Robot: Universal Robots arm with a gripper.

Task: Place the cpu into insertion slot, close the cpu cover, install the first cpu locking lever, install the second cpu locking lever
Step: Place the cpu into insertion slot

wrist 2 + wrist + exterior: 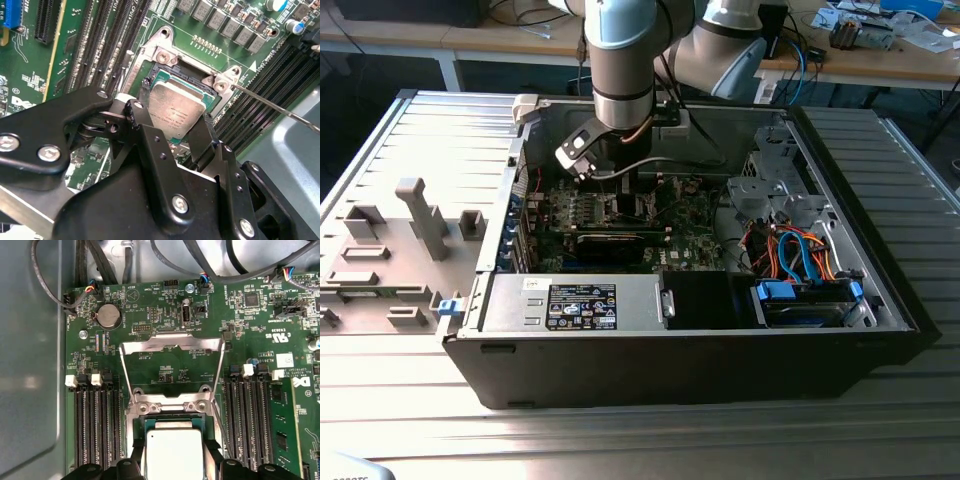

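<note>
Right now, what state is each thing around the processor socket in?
Small square silvery-topped cpu: gripped over the open socket.
Thin silvery metal cpu cover frame: swung open.
Thin wire locking lever: unlatched, swung out.
Black end effector: shut on the cpu.

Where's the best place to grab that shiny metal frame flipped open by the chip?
Pinch the cpu cover by its wide far crossbar, the free end opposite the hinge beside the cpu, coming from above. It's a thin frame swung open, so that bar probably swings easiest.

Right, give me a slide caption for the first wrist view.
Gripper straddles the cpu at its socket on the motherboard; the cpu cover is swung open.
</note>
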